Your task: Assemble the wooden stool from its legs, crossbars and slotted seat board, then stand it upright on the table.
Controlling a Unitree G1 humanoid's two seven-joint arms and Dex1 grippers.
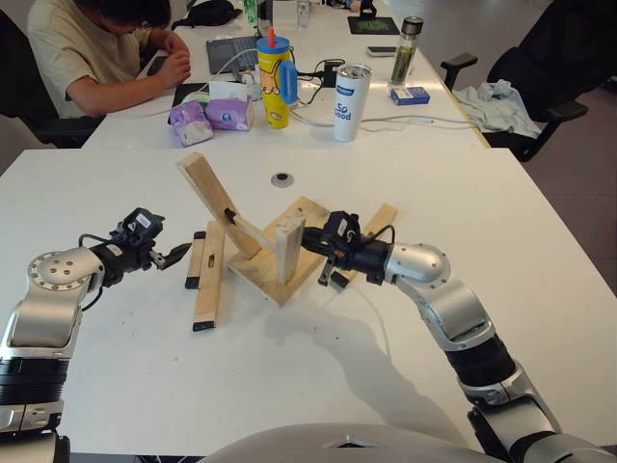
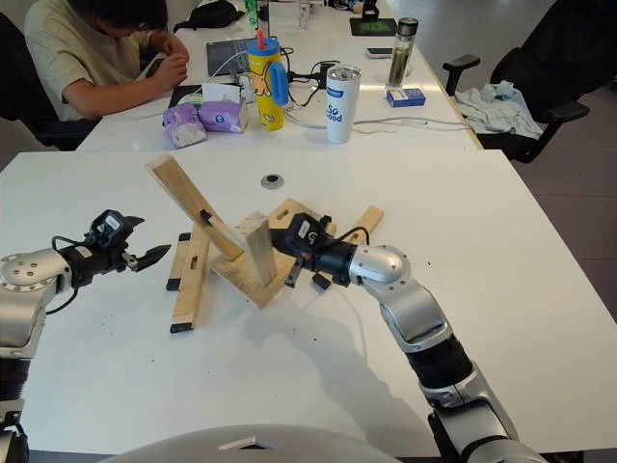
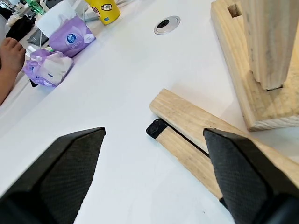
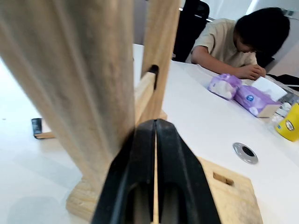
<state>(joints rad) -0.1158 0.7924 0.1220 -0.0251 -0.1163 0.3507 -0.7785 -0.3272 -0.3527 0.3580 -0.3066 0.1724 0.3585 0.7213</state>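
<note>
The slotted seat board lies flat on the white table. A long leg stands tilted in it, and a shorter leg stands upright near its front corner. My right gripper is shut, its fingertips against the short leg. Two loose wooden pieces lie side by side left of the board, and another piece lies behind my right arm. My left gripper is open with nothing in it, just left of the loose pieces.
A cable grommet sits in the table behind the board. The far table holds a white tumbler, a yellow bottle and tissue packs, with a person seated there. Bare tabletop lies in front and to the right.
</note>
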